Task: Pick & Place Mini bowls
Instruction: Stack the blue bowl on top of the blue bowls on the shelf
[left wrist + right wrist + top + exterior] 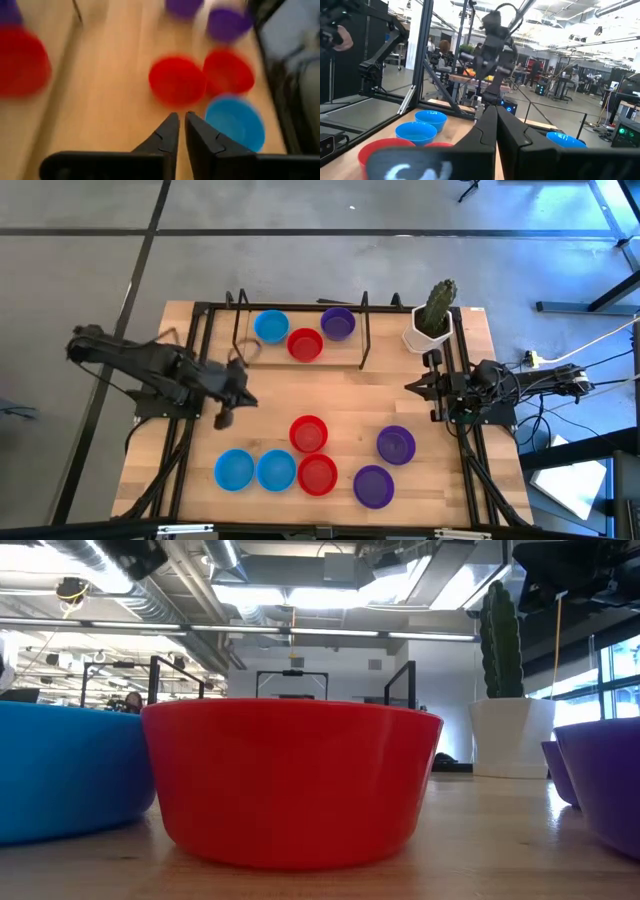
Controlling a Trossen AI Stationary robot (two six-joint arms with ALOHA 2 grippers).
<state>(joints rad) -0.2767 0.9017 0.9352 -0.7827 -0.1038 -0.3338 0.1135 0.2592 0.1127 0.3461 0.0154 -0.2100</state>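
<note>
Left gripper (222, 418) fingers (167, 137) nearly together with a thin gap, holding nothing, hanging over bare wood left of centre in the high view. Right gripper (412, 386) fingers (487, 131) closed, empty, parked at the right edge of the surface (270, 400), just below the white pot with cactus (432, 320). Mini bowls sit in two groups. Upper middle of the high view, inside the black frame (300, 310): blue bowl (271, 326), red bowl (305, 344), purple bowl (338, 322). Lower half: red bowl (308, 433) at centre, below it a row of blue bowl (234, 469), blue bowl (276, 470) and red bowl (317, 475), then purple bowl (396, 444) and purple bowl (373, 486) to the right. Only nine visible; whether any are stacked I can't tell.
</note>
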